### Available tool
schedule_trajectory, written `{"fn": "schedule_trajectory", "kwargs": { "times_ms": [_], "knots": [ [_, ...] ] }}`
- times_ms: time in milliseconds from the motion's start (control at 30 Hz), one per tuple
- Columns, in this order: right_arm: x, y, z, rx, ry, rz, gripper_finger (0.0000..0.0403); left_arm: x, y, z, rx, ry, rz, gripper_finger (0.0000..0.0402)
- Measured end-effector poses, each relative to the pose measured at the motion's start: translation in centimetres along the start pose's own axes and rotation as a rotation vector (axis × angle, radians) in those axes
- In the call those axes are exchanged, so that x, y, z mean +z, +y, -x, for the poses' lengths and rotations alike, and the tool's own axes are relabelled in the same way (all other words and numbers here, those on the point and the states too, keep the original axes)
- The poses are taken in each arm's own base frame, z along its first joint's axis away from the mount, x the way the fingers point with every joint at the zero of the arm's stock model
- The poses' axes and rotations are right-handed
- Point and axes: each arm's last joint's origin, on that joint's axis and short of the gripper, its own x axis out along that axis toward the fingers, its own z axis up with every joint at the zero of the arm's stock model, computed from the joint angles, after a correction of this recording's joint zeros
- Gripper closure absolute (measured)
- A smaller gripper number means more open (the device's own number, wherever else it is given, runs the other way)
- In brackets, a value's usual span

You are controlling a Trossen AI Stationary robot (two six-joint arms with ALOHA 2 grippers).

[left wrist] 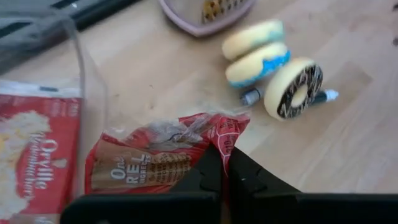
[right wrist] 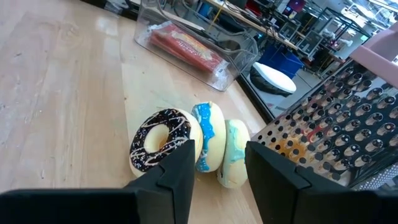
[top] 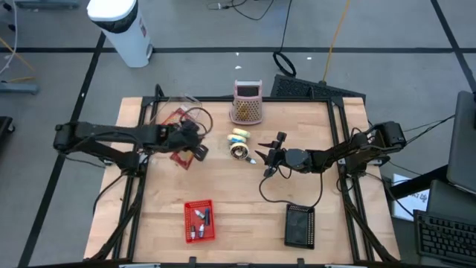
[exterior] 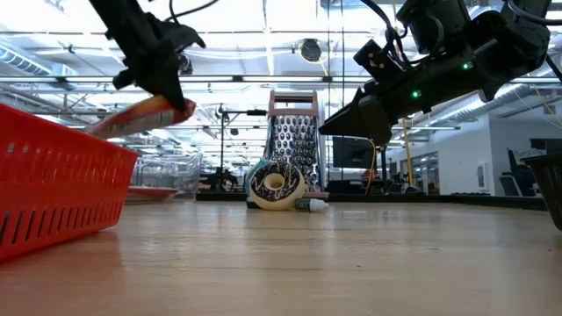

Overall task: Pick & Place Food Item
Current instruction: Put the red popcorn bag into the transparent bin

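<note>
High view, left to right: left arm reaches in from the table's left edge. Left gripper point(top: 195, 147) is clamped fully shut on the edge of a red popcorn packet point(top: 183, 158). In the low view that packet point(exterior: 140, 117) hangs tilted in the air, clear of the tabletop, pinched by the gripper point(exterior: 169, 88). Left wrist view confirms: fingers pressed together on the crinkled red wrapper point(left wrist: 161, 163).

Just behind it, a clear plastic bin point(top: 172, 113) near the table's back left holds another red popcorn packet point(left wrist: 34, 149); the right wrist view shows that packet point(right wrist: 186, 45) lying inside the bin.

Front left-centre: red basket point(top: 199, 221) with small items in it, apart from everything else.

Centre: chocolate-iced donut point(top: 239, 151) stands on edge, touching two blue-iced donuts point(top: 238, 135) behind it. Pink grater point(top: 247, 102) stands upright at the back centre.

Right of the donuts: right gripper point(top: 262, 157) hovers above the table, fingers parted about a third of the way, holding nothing; the chocolate donut point(right wrist: 157, 142) sits just ahead of it.

Front right: black mesh tray point(top: 300, 225).
</note>
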Motion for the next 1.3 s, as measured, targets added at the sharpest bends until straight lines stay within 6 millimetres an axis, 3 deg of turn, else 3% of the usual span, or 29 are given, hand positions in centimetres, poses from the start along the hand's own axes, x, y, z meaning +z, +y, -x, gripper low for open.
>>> {"fn": "schedule_trajectory", "kwargs": {
  "times_ms": [267, 500, 767, 1067, 1300],
  "knots": [
    [0.0, -0.1, -0.1, -0.004, 0.002, -0.005, 0.0273, 1.1, 1.7, 2.7, -0.035, -0.117, 0.016, 0.0401],
    [-0.1, -0.2, -0.1, -0.005, 0.004, -0.005, 0.0273, 2.4, 0.1, 3.9, -0.189, -0.299, -0.136, 0.0401],
    [-0.1, -0.1, -0.1, -0.003, 0.010, 0.001, 0.0273, 3.1, -3.0, 5.1, -0.555, -0.423, -0.348, 0.0401],
    [-0.1, -0.1, -0.1, -0.003, 0.010, 0.002, 0.0273, 3.8, -5.4, 8.6, -1.018, -0.625, -0.360, 0.0401],
    [-0.1, -0.2, -0.1, -0.003, 0.010, 0.002, 0.0273, 3.0, -7.0, 12.0, -1.364, -0.689, -0.309, 0.0401]
  ]
}}
